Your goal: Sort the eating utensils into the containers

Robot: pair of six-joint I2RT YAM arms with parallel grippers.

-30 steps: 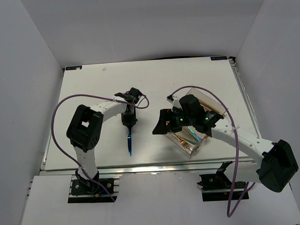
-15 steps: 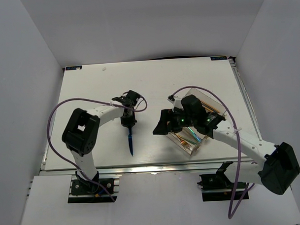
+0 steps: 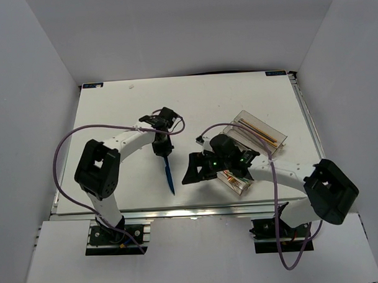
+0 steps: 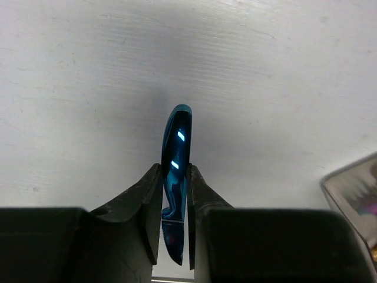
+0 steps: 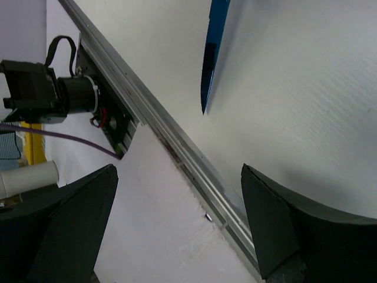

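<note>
Between the clamped fingers of the left claw, the blue knife juts toward six o'clock above the tabletop; the right claw, at its three o'clock, gapes apart.

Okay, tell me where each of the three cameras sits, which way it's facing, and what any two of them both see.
Top external: fixed above and behind the bases, looking down on the table; the left arm, right arm and tray show.
Left wrist: on the left arm, facing the tabletop past the left claw, shut on the blue utensil.
Right wrist: on the right arm, facing the table's near edge past the open right claw.
Shared: all three see the blue utensil.
</note>
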